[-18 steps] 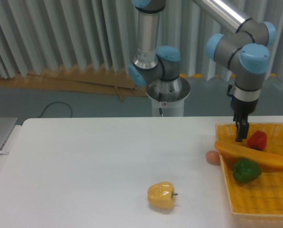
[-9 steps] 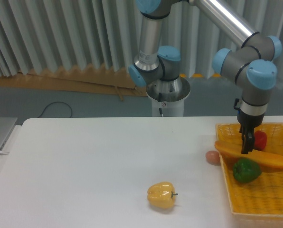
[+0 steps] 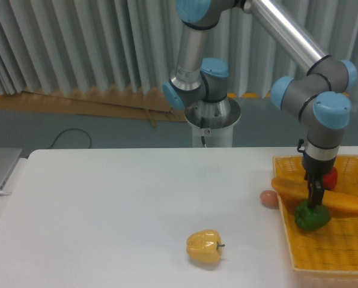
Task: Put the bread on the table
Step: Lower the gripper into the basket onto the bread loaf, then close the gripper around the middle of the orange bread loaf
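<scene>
The claw point(image 3: 315, 198) points straight down into the yellow basket point(image 3: 323, 258) at the right edge of the table point(image 3: 107, 216), its dark fingers low over the middle of the bread point(image 3: 341, 200); from this side the fingers overlap into one dark shape, so I cannot tell how far apart they stand or whether they have hold of the loaf. The bread is a long, slim, orange-golden loaf with rounded ends, lying across the basket from its left rim toward the right, slightly downhill to the right. A green pepper point(image 3: 312, 216) sits just in front of it, touching or nearly touching the claw's tips, and a red pepper point(image 3: 330, 177) shows just behind the loaf, partly hidden by the wrist. The arm point(image 3: 287, 36) reaches from its base at the back of the table out to the right, bends at blue-capped joints, and drops its wrist vertically. A small pinkish ball point(image 3: 269, 198) rests on the table beside the basket's left rim, and a yellow pepper point(image 3: 204, 246) lies well apart, nearer the front.
</scene>
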Tool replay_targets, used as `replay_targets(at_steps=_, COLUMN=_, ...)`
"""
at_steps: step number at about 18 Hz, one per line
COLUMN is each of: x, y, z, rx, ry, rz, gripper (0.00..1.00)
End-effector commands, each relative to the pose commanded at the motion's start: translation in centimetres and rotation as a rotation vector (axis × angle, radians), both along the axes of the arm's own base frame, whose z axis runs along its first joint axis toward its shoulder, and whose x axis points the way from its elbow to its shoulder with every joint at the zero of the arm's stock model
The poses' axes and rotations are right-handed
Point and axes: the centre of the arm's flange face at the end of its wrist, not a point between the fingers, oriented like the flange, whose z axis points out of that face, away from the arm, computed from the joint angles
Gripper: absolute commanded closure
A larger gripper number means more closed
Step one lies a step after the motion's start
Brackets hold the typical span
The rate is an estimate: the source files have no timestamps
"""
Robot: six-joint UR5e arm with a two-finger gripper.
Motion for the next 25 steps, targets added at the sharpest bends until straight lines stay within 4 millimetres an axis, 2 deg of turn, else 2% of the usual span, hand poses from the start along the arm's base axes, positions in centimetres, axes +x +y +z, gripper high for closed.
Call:
replay_targets(at_steps=1, x=0.7, y=-0.3, z=-0.4, rx=-0.004, ry=-0.010, rz=-0.002, gripper=0.00)
replay_targets(at_steps=2, x=1.4, y=-0.4, z=0.3, rx=-0.003, ry=-0.004, rz=-0.005, gripper=0.00)
replay_targets(at_steps=6, x=2.7, y=-1.3, z=-1.3, rx=-0.018, ry=-0.040, rz=-0.023, gripper=0.00)
replay_targets(at_steps=13, x=0.2, y=-4.3, z=-1.0, rx=-0.004, ry=-0.038, rz=-0.077, gripper=0.00)
replay_targets(at_steps=20, x=-0.2, y=-4.0, z=-0.8, rx=0.014, ry=-0.037, rz=-0.066, gripper=0.00)
replay_targets(at_steps=25, x=-1.2, y=-3.3, z=-2.8, rx=0.022, ry=-0.020, rz=-0.063, gripper=0.00)
